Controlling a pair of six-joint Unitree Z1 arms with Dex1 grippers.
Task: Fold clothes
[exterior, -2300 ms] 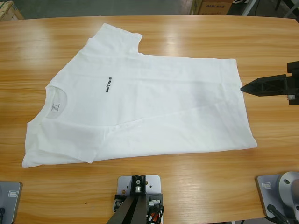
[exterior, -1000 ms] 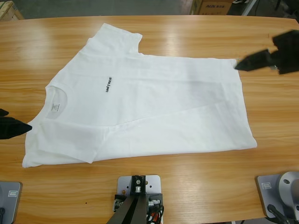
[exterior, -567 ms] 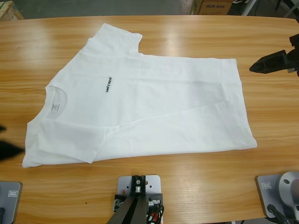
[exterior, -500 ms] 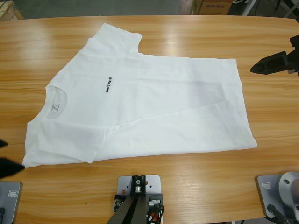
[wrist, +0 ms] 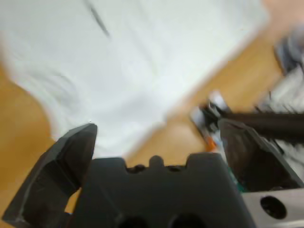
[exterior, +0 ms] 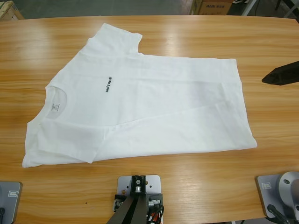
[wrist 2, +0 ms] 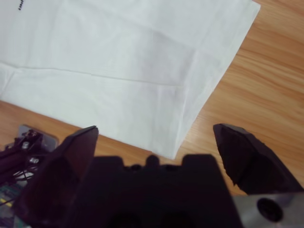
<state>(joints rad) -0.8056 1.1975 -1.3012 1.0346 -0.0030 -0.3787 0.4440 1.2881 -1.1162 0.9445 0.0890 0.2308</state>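
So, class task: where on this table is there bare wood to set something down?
Bare wood lies along the far edge of the table beyond the T-shirt, at the far-left corner beside its sleeve, and in the near strip before its folded edge. The right end is free but for a dark hand. The middle is covered.

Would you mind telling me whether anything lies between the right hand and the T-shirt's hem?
Nothing visible does. The right hand hangs with jaws open beyond the hem of the T-shirt, and only bare wooden table shows between them.
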